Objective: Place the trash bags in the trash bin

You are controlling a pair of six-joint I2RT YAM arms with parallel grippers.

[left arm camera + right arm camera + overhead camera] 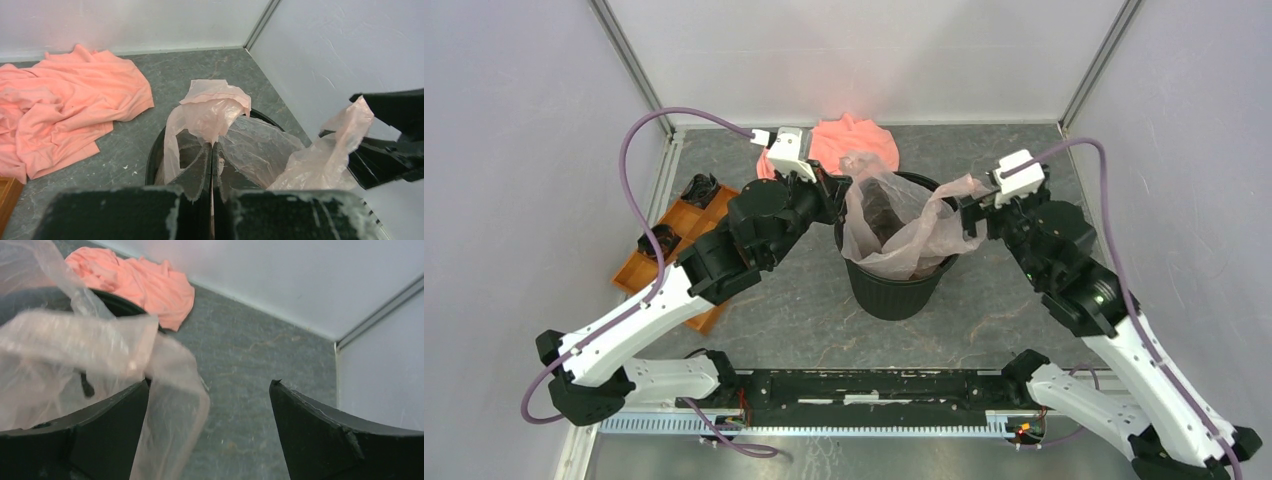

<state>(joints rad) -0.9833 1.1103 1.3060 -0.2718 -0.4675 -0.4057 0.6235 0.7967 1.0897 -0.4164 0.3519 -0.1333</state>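
At the centre of the top view, the trash bin [894, 292] stands on the grey tabletop [994, 310]. The pale pink trash bag [894, 225] is slumped in its mouth, with its edges rising above the rim. The left pincer [212, 150] is clenched on a fold at the bag's upper-left edge. The right pincer [210, 385] is released, spread wide, with film brushing the jaw at frame left. An orange cloth [856, 140] lies just above the bin, and a tray [674, 245] sits at far left.

pinched tight in the left gripper [212, 151], a fold of pale pink trash bag [215, 107], draped across the black trash bin [152, 167]; off left on the grey table [210, 65], crumpled salmon cloth [65, 105].
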